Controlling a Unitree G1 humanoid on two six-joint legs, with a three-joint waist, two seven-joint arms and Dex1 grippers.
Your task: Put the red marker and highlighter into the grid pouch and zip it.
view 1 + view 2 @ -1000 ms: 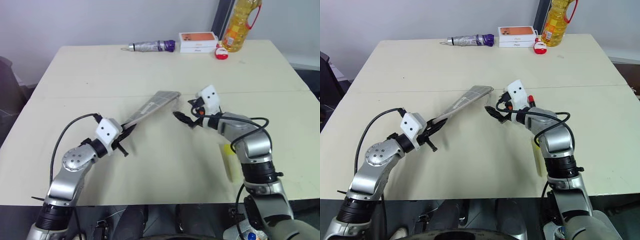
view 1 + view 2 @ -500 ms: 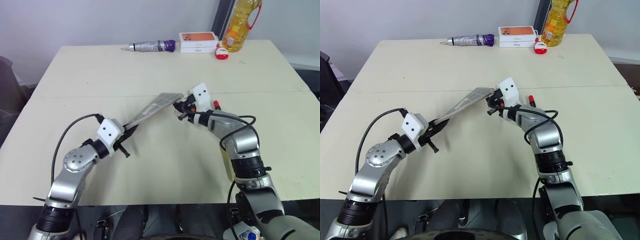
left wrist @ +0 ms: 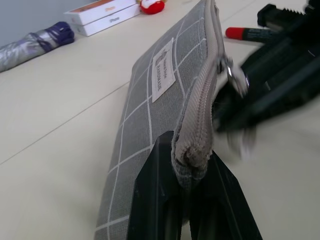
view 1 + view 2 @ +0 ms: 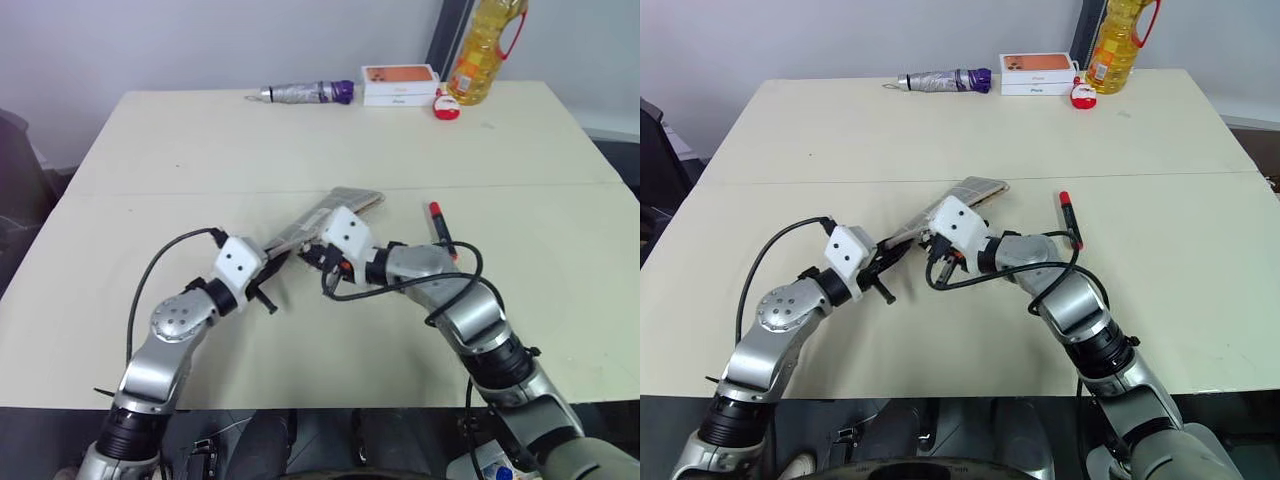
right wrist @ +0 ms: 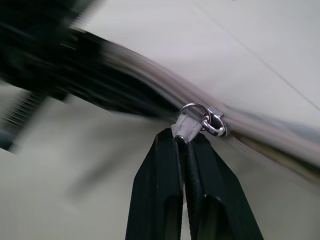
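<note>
The grid pouch (image 4: 348,204) hangs tilted above the table, held at its near end by my left gripper (image 3: 186,156), which is shut on the zipper edge. My right gripper (image 5: 183,136) is partway along the pouch, close to the left gripper, and is shut on the pale zipper pull tab (image 5: 185,125) with its metal ring (image 5: 203,118). The red marker (image 4: 438,222) lies on the table just right of the pouch, apart from both grippers. The highlighter is hidden.
Along the table's far edge sit a folded grey and purple umbrella (image 4: 302,93), a white and orange box (image 4: 397,83), a small red and white round object (image 4: 446,105) and a big yellow oil bottle (image 4: 480,45).
My right gripper moved open from the pouch's far end toward my left gripper and shut on the pull tab there. The pouch shifted slightly right. The red marker came out from behind the right arm.
</note>
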